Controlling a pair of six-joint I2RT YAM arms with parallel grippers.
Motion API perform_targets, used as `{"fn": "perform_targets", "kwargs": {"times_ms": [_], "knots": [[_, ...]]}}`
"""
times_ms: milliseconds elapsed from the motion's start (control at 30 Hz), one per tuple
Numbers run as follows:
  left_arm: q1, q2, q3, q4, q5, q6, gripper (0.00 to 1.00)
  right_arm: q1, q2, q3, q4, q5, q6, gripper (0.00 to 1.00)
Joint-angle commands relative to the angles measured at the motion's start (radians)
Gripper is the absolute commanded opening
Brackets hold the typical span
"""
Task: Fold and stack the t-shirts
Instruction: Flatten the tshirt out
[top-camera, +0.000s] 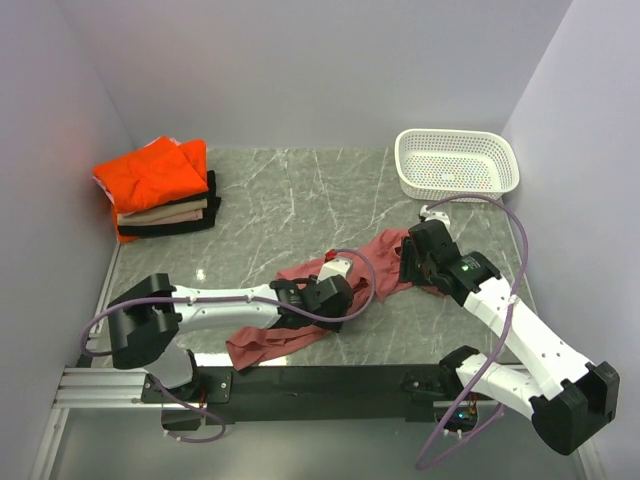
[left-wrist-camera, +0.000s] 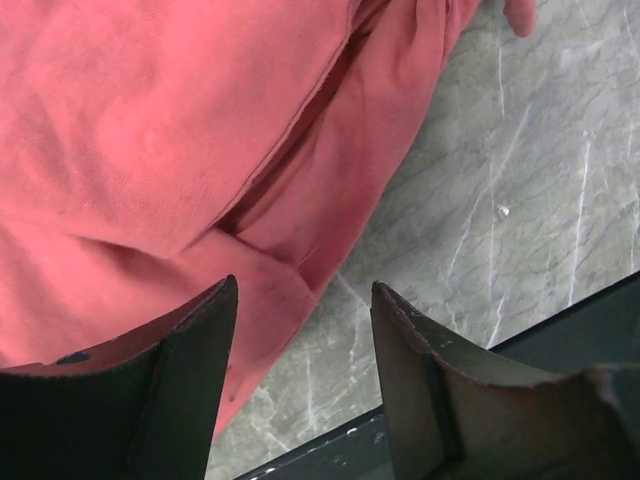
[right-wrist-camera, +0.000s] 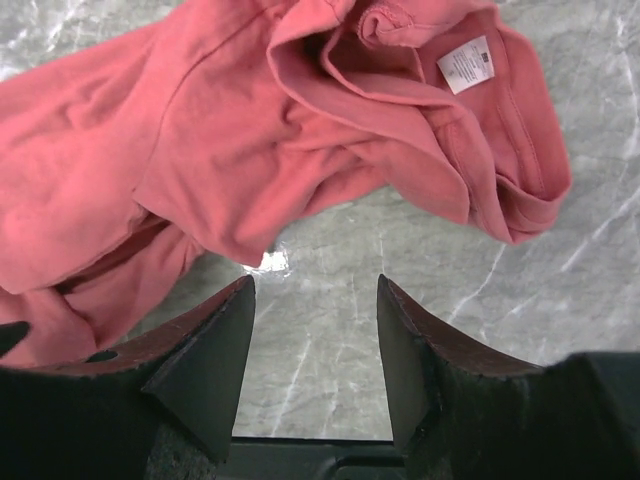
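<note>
- A stack of folded t-shirts sits in the far left corner of the worktop (top-camera: 280, 190): the orange shirt (top-camera: 150, 180) on top, the beige shirt (top-camera: 172, 213) under it, the black shirt (top-camera: 190, 226) at the bottom.
- The left arm (top-camera: 220, 298) reaches right along the near side. The left jaws stand apart with nothing clamped, low over the near edge of the salmon shirt (left-wrist-camera: 150, 150). One finger is above cloth, the other above bare marble.
- The salmon shirt (top-camera: 270, 343) lies unfolded and crumpled, a rumpled strip from near left to the middle right. Its white label (right-wrist-camera: 466, 65) faces up at the collar.
- The right arm (top-camera: 500, 310) leans in from the near right. The right jaws are apart and hold nothing, over bare worktop just beside the shirt's edge.
- A white basket (top-camera: 457, 165) stands in the far right corner.
</note>
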Motion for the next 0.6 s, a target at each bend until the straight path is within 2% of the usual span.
{"fn": "perform_targets", "kwargs": {"times_ms": [0, 167, 567], "knots": [[-0.009, 0.024, 0.064, -0.009, -0.003, -0.028, 0.61, -0.009, -0.02, 0.009, 0.05, -0.002, 0.013, 0.59], [-0.016, 0.066, 0.055, 0.023, 0.02, -0.045, 0.56, -0.014, -0.028, -0.004, 0.057, -0.012, 0.013, 0.6], [-0.03, 0.168, 0.107, -0.089, -0.049, -0.077, 0.45, -0.017, -0.017, -0.011, 0.07, -0.015, 0.008, 0.6]]}}
